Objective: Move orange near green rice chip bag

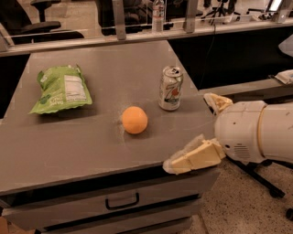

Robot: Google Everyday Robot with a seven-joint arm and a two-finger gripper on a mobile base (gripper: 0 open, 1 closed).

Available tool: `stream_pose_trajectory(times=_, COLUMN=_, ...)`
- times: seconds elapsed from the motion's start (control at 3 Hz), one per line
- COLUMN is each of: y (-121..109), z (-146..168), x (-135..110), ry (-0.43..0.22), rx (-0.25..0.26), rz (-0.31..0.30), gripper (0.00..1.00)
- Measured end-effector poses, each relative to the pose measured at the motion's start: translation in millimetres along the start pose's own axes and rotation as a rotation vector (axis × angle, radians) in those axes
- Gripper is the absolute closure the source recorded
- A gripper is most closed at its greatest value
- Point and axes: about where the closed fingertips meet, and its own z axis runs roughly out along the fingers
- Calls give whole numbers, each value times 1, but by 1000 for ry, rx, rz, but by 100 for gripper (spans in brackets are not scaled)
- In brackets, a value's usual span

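Note:
The orange (pixel 134 119) sits on the grey table (pixel 68 141), near its middle front. The green rice chip bag (pixel 62 89) lies flat at the table's left, white label up, well apart from the orange. My gripper (pixel 189 132) is at the table's front right corner, to the right of the orange and a little nearer the camera. It is open and empty. One cream finger (pixel 194 157) reaches over the table's front edge. The other finger (pixel 217 101) is by the right edge.
A silver-green soda can (pixel 170 88) stands upright just right of and behind the orange, between it and my far finger. A drawer with a handle (pixel 122 202) is under the table front. A clear bottle (pixel 158 9) and office chairs stand behind the table.

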Motion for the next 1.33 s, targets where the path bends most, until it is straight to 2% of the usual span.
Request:
stream_pose_trajectory(times=0.33, y=3, z=26, x=16, ry=-16, rx=36, rz=59, gripper=0)
stream_pose_trajectory(times=0.67, y=8, z=50, x=23, ry=-42, rx=46, rz=99, gripper=0)
stream_pose_trajectory(times=1.33, y=13, z=93, x=3, ry=-119, rx=7, rz=118, gripper=0)
